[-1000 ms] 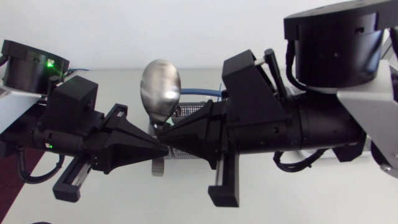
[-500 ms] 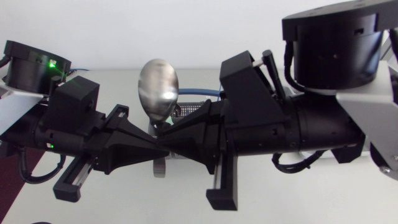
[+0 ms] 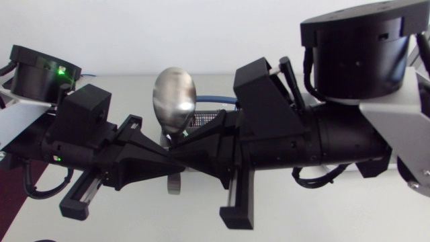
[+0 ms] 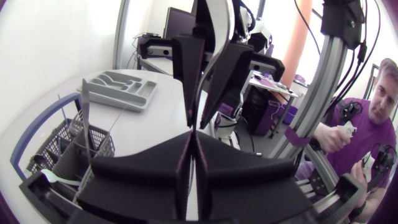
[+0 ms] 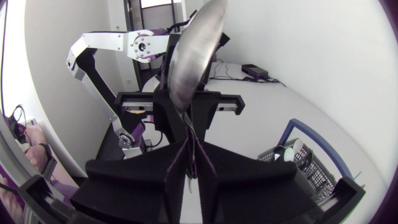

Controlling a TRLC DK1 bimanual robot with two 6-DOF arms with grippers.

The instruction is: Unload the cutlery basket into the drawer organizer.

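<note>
**Spoon clamped by both grippers, up off the table**

- spoon [image 3: 174, 101]: held in the air close under the head camera. The bowl points toward the far side of the table [image 3: 336, 215], and the handle end pokes out on the near side. The grip point is at the neck, just below the bowl.
- right gripper [image 5: 189, 148]: fingers drawn in to a thin slit with the spoon's neck pinched in it. In the right wrist view the bowl rises just ahead of its tips.
- left gripper [image 4: 194, 142]: same state, fingers down to a slit on the spoon, which shows edge-on coming up from its tips. It comes in from the opposite side and meets the right gripper tip to tip. Can't tell if the two touch.
- cutlery basket [image 4: 59, 149]: on the table below the arms, with mesh walls and a blue handle [image 5: 283, 134]. One utensil [image 4: 85, 109] stands upright in it; can't tell what kind.
- drawer organizer [image 4: 144, 93]: grey, on the table beyond the basket in the left wrist view, and apart from it.
</note>
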